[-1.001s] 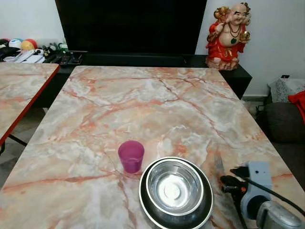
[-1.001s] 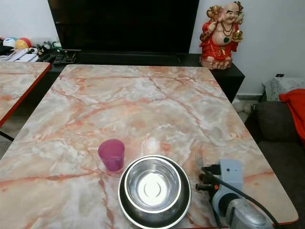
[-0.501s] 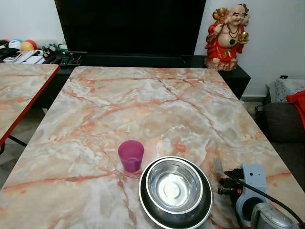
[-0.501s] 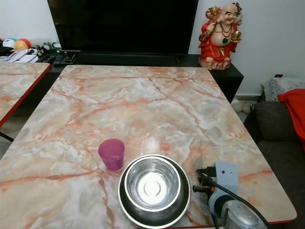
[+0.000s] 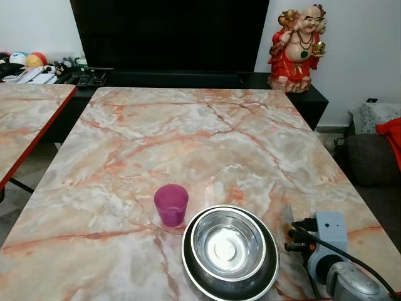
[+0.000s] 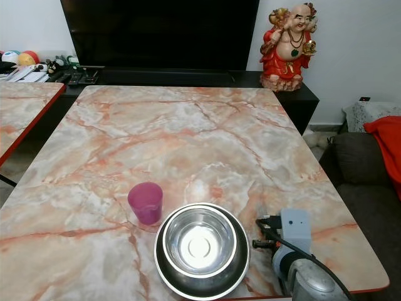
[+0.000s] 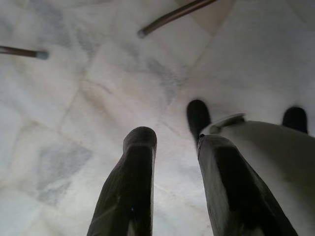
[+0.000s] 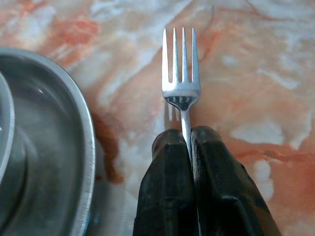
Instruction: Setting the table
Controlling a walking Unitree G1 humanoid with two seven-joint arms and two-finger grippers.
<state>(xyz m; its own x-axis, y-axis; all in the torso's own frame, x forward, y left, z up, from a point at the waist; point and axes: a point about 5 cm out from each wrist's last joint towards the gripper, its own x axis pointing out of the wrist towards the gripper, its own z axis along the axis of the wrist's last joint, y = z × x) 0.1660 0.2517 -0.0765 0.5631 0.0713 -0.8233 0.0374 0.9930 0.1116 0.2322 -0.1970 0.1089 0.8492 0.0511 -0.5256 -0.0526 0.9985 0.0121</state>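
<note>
Fork pinched in right end effector beside plate.

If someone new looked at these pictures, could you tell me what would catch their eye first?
Probably the red statue on the dark cabinet beyond the marble table. Next, at the near edge, the steel bowl nested in a plate, with a pink cup on its left. The right gripper holds a fork beside the plate.

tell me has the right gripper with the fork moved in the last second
Barely. The right gripper, shut on the fork, has shifted slightly left along the table's near right side, beside the steel bowl, which stayed put.
</note>
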